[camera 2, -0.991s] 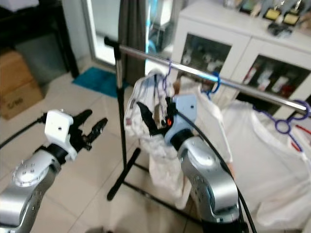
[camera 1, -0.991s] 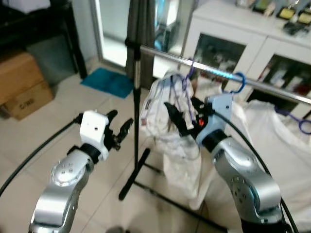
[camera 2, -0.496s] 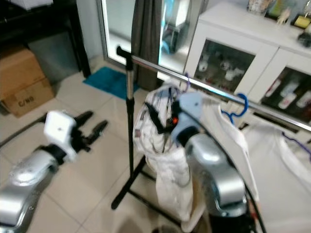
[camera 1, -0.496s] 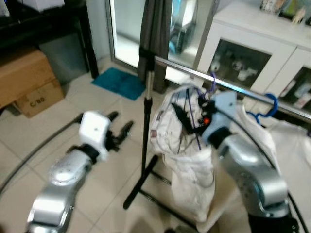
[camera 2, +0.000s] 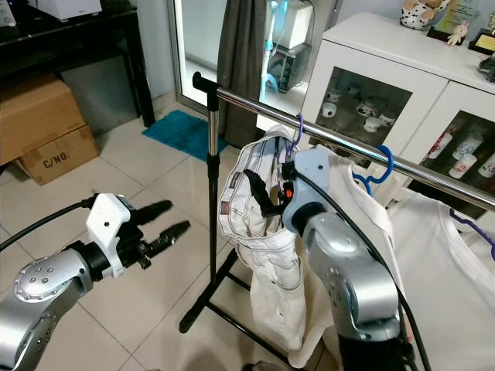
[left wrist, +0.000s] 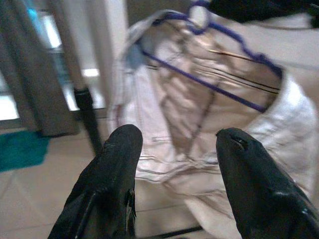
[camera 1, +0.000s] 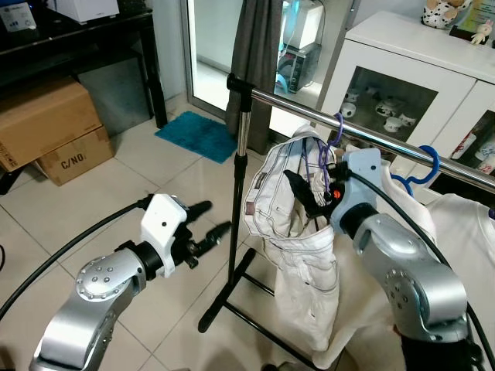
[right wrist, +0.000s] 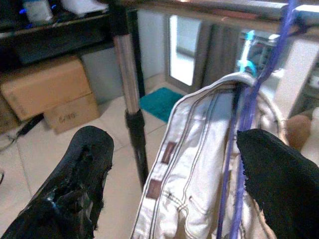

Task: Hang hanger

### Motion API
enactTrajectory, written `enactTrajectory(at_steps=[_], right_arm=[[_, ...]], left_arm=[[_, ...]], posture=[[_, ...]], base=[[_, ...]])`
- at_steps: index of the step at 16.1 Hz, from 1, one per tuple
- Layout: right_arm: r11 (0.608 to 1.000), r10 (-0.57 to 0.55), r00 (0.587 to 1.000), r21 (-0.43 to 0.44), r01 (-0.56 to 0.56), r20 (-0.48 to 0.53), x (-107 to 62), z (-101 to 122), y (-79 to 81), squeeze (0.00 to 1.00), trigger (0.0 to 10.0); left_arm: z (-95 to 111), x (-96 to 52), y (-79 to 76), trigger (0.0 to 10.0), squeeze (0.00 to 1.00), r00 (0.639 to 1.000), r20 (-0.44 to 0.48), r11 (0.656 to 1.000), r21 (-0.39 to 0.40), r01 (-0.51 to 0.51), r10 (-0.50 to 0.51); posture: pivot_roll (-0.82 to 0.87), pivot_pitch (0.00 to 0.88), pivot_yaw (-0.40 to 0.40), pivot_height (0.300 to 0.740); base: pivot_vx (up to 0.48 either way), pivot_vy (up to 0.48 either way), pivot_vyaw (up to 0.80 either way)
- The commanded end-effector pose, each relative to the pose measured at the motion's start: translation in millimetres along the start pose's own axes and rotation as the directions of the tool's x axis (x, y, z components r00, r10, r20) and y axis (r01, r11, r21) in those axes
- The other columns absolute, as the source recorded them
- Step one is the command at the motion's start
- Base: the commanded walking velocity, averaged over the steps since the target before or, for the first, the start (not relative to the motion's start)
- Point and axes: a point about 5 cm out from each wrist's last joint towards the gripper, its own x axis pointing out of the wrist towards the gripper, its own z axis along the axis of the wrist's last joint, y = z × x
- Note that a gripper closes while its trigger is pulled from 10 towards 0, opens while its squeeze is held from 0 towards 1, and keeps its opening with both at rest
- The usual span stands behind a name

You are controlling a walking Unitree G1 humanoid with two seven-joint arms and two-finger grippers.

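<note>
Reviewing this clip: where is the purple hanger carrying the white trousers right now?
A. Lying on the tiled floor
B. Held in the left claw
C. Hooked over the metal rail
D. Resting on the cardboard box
C. The purple hanger has its hook over the metal rail, the white trousers draped below; the right claw, open, sits at the trousers, and the left claw is open and apart.

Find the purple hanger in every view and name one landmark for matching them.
Left eye view: purple hanger hooked on the rail, right of centre, carrying white trousers.
Right eye view: hanger on the rail, near centre.
Left wrist view: hanger spreading the trousers' waistband, beyond the fingers.
Right wrist view: hanger close up, beside the waistband.
Shared landmark: the rack's upright pole.
</note>
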Motion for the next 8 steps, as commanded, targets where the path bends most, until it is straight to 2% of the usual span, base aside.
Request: enactTrajectory(at_steps=[1, 4, 5, 7, 8], right_arm=[[0.999, -0.037, 0.999, 0.036, 0.037, -0.004, 3.8, 2.7, -3.8, 0.0, 10.0], [0.992, -0.093, 0.996, 0.083, 0.092, 0.006, 17.8, 9.6, -4.8, 0.0, 10.0], [0.992, -0.089, 0.996, 0.093, 0.089, 0.0, 20.4, 10.4, -2.6, 0.0, 9.2], [0.989, -0.097, 0.994, 0.105, 0.101, -0.045, 24.2, 5.3, -0.6, 0.0, 0.0], [0.987, -0.109, 0.992, 0.115, 0.115, -0.06, 25.8, 3.6, -1.2, 0.0, 0.0]], left_arm=[[6.2, 3.3, -3.7, 10.0, 0.0, 0.998, 0.024, 0.998, 0.015, 0.056, -0.056], [3.6, 3.3, -2.2, 10.0, 0.0, 0.997, 0.017, 0.997, 0.026, 0.074, -0.075], [2.4, 3.4, -1.4, 10.0, 0.0, 0.997, 0.017, 0.997, 0.025, 0.077, -0.077], [-0.9, 3.7, 0.0, 10.0, 0.0, 0.997, 0.016, 0.997, 0.021, 0.076, -0.076], [-2.6, 3.8, 1.0, 10.0, 0.0, 0.997, 0.017, 0.997, 0.02, 0.074, -0.074]], posture=[[0.0, 0.023, -0.063, 0.74], [0.0, 0.018, -0.063, 0.74], [0.0, 0.018, -0.064, 0.74], [0.0, 0.016, -0.072, 0.74], [0.0, 0.016, -0.072, 0.74]], base=[[0.0, 0.0, 0.0], [0.0, 0.0, 0.0], [0.0, 0.0, 0.0], [0.0, 0.0, 0.0], [0.0, 0.0, 0.0]])
